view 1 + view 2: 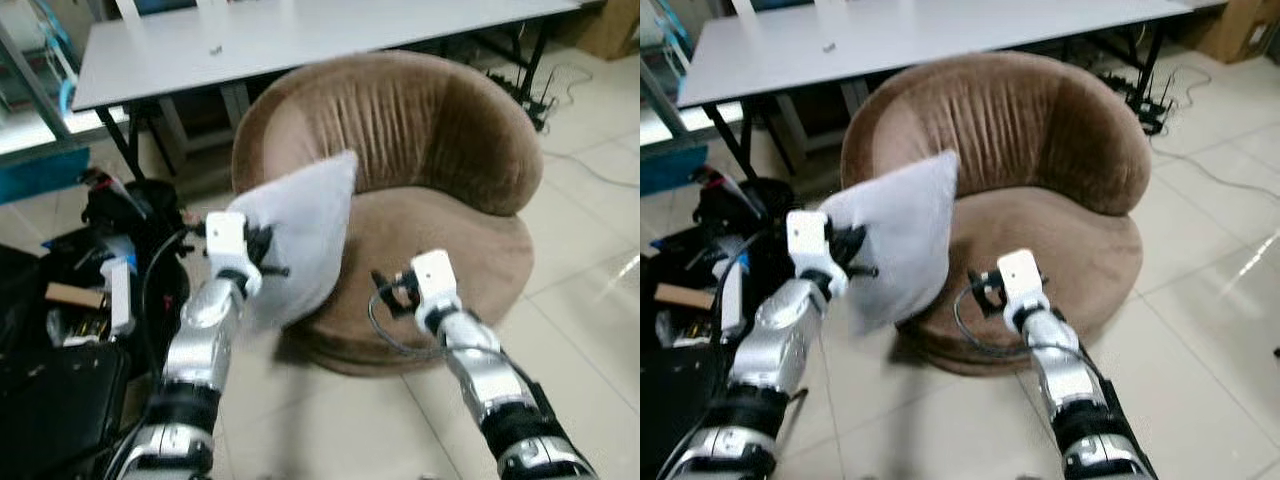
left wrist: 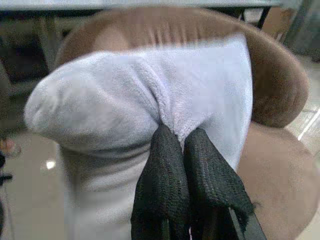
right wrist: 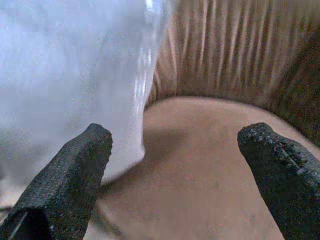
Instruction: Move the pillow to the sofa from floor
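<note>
Pillow (image 1: 300, 235): hung off the floor at the sofa's (image 1: 440, 150) front-left edge.
Left gripper (image 2: 181, 145): pinched shut on pillow fabric.
Right gripper (image 3: 175, 165): fingers spread, beside pillow, over seat.
Hidden: pillow's lower edge blurred.

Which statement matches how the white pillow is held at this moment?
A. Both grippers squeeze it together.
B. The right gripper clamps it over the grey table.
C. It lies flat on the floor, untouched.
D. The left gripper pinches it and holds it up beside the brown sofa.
D: the left gripper is shut on a fold of the white pillow, lifted by the brown sofa, while the right gripper is open.
</note>
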Controlling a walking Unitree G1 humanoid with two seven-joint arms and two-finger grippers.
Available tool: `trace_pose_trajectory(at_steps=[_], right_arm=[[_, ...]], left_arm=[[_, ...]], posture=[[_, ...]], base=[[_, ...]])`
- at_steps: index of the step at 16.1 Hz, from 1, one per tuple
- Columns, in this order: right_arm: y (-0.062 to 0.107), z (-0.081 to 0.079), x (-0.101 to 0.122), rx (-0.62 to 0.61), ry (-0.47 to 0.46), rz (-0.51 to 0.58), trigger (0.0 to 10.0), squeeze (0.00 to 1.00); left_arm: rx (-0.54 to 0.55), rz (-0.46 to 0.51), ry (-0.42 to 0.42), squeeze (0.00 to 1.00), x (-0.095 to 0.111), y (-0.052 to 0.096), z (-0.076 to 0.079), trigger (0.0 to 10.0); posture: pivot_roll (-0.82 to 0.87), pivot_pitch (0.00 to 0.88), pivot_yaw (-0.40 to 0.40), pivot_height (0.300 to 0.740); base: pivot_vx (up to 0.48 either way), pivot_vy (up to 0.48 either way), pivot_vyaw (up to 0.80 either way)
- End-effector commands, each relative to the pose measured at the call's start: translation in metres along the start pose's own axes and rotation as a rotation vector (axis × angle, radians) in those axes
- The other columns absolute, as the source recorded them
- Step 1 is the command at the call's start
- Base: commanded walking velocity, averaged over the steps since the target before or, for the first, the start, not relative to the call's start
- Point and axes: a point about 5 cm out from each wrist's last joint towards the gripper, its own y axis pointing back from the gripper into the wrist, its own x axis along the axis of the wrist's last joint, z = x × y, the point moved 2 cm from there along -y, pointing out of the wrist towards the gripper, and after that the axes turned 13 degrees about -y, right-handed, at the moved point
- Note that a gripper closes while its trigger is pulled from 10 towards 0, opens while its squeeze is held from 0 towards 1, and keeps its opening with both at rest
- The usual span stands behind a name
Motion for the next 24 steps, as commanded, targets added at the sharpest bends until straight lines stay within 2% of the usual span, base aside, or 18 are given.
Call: trace_pose_trajectory(at_steps=[1,7,13,24], right_arm=[[0.003,-0.007,-0.006,0.018,-0.021,-0.02,10.0,0.0],[0.009,-0.027,-0.014,0.078,-0.019,-0.059,10.0,0.0],[0.011,-0.033,-0.02,0.093,-0.02,-0.086,10.0,0.0],[0.011,-0.035,-0.022,0.1,-0.027,-0.097,10.0,0.0]], left_arm=[[0.008,0.036,-0.019,0.0,0.012,0.0,-0.003,10.0],[-0.003,0.007,-0.031,0.0,0.012,0.007,-0.004,10.0],[-0.008,-0.039,-0.049,0.0,0.007,0.006,-0.003,10.0],[-0.045,-0.047,-0.087,0.0,0.008,0.005,0.005,10.0]], posture=[[-0.13,0.0,0.111,0.74],[-0.13,0.0,0.11,0.74],[-0.14,0.0,0.111,0.74],[-0.13,0.0,0.115,0.74]], base=[[0.0,0.0,0.0],[0.0,0.0,0.0],[0.469,0.0,0.0],[0.477,0.0,0.0]])
